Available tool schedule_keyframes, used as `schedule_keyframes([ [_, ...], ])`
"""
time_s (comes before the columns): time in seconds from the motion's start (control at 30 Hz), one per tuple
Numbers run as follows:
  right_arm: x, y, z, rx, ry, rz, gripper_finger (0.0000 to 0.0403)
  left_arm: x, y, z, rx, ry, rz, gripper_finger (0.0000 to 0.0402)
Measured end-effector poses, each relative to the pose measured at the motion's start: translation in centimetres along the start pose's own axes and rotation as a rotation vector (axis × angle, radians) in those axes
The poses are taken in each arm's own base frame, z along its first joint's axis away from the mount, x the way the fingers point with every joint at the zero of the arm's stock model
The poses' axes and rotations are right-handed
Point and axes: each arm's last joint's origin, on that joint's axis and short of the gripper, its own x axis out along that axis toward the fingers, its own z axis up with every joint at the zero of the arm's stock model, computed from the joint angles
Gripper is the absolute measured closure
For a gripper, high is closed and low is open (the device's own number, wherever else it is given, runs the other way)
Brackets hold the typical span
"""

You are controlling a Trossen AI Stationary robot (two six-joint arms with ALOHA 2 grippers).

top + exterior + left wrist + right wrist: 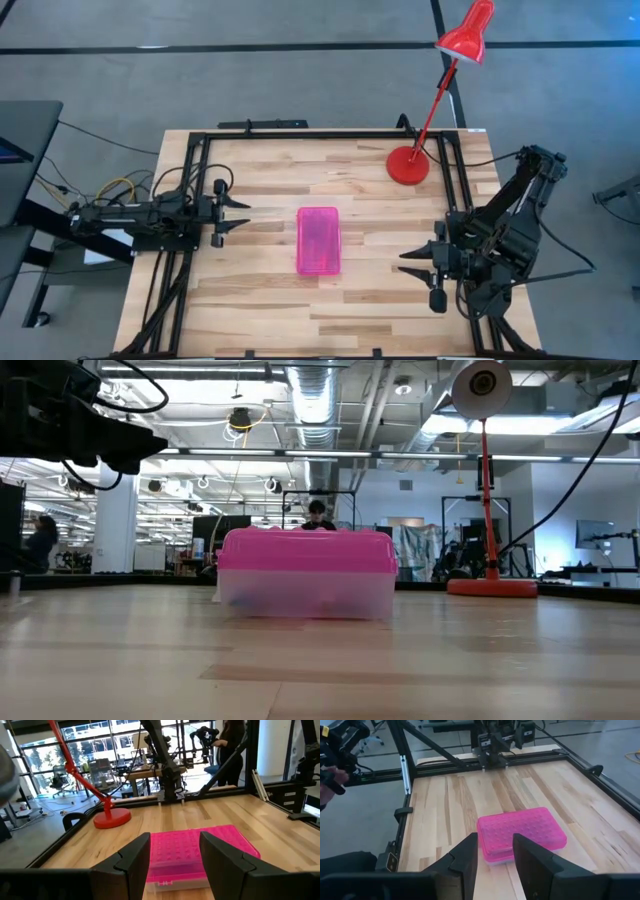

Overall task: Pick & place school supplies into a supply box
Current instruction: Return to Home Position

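Dead centre, I note the supply box (318, 241): rectangular, dimpled pink lid shut over clear base. Left gripper (247, 214) and right gripper (403, 263) flank it, fingers released.

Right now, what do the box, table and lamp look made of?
Box: plastic by the look, pink dimpled lid over a clear, cloudy base.
Table: wood, pale glued strips with visible grain, matte.
Lamp: likely painted metal, glossy red; can't confirm.
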Motion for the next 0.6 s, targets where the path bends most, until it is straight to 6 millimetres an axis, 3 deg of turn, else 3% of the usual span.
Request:
schedule_keyframes([
  [0.43, 0.04, -0.01, 0.04, 0.003, -0.002, -0.001, 0.0285, 0.00, -0.01, -0.03, 0.000, 0.001, -0.001, 0.0235],
  [0.6, 0.45, 0.16, 0.83, 0.079, -0.042, 0.012, 0.0285, 0.01, -0.01, -0.05, 0.000, 0.002, -0.001, 0.0235],
])
